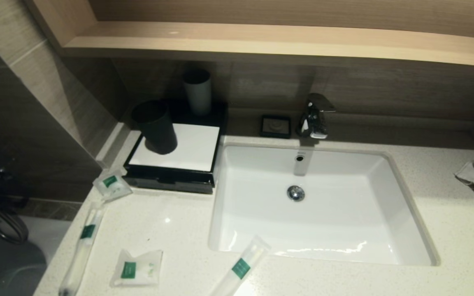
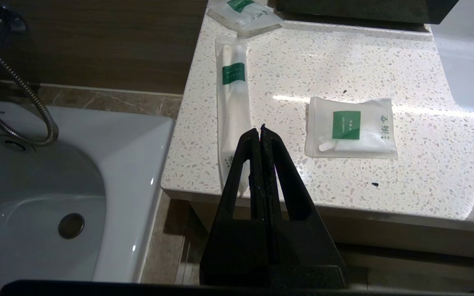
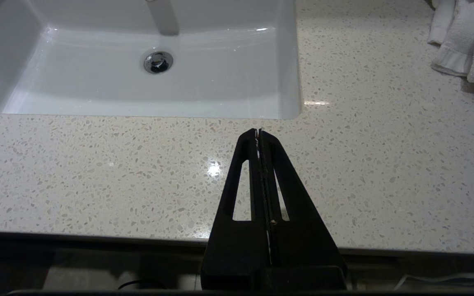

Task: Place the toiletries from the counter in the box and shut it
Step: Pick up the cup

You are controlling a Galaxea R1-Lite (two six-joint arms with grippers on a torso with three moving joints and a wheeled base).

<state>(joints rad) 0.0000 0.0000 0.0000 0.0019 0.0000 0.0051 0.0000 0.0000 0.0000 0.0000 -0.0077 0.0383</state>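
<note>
Neither arm shows in the head view. The left pincer (image 2: 260, 130) has its black fingers pressed together, holding nothing, its tips hovering over the near edge of the bench (image 2: 344, 74). The right pincer (image 3: 258, 132) is likewise closed and empty, poised above the near edge of the same bench.

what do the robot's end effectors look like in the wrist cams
Both look alike. The left end effector and the right end effector are matte black plastic, each with two long fingers tapering to a narrow tip from a wide flat base. Each finger has an elongated cut-out slot. No markings or cables show on either.
</note>
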